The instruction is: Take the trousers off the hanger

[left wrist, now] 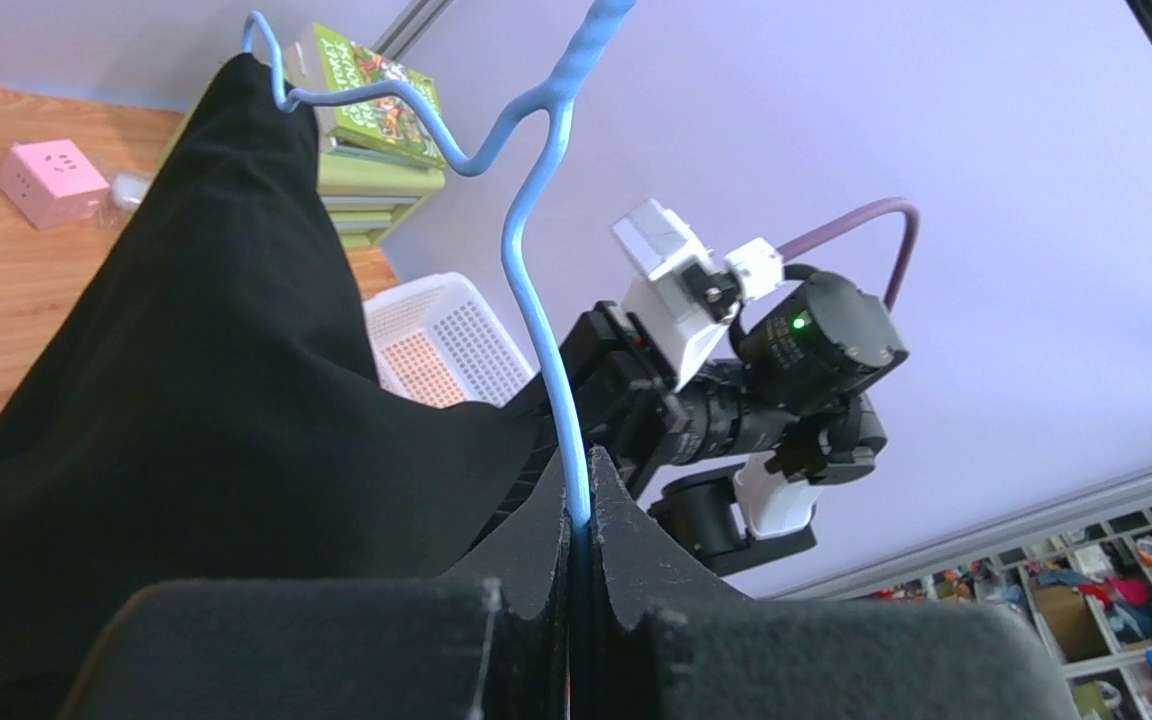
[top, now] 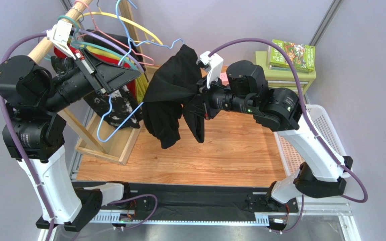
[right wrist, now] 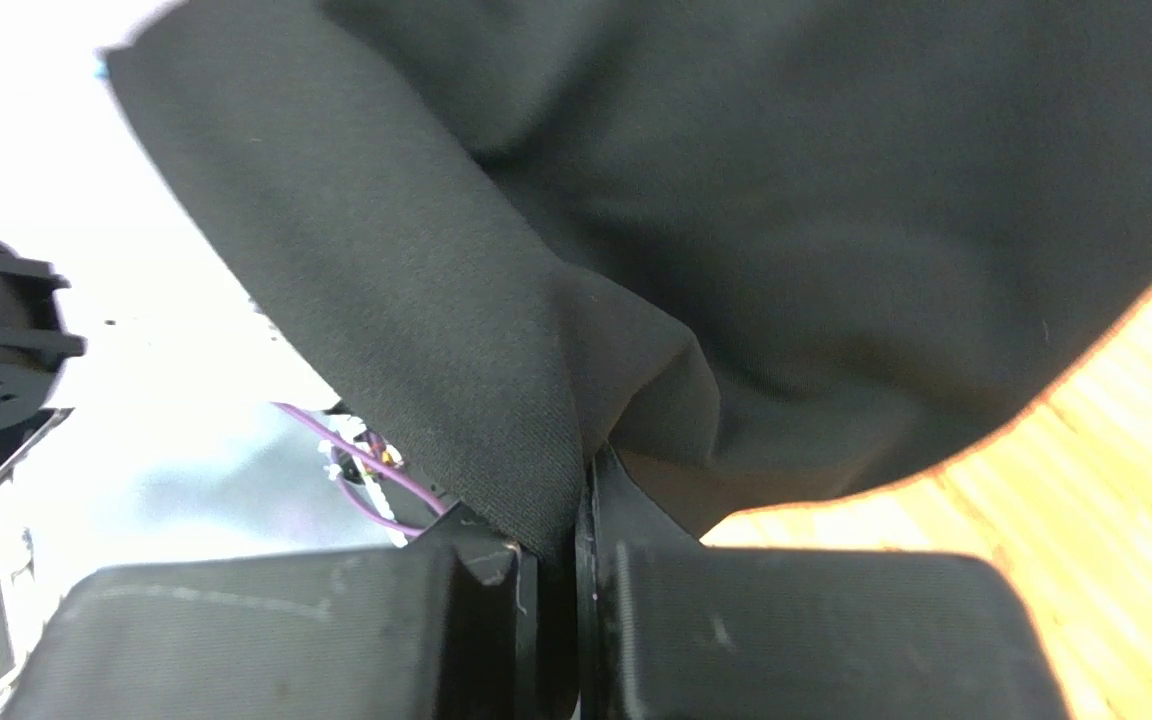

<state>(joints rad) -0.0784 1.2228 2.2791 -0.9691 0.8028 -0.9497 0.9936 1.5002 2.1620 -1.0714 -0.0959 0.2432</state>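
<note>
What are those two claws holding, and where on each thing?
The left gripper pinches the blue hanger by its thin frame; the right gripper pinches a fold of the black trousers.

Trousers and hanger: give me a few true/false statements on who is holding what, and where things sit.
1. The left gripper is shut on the blue hanger. True.
2. The right gripper is open and clear of the trousers. False: it is shut on a fold of the black fabric.
3. The trousers lie flat on the table. False: they hang in the air above it, between the two arms.
4. A white basket sits at the table's right edge. True.
</note>
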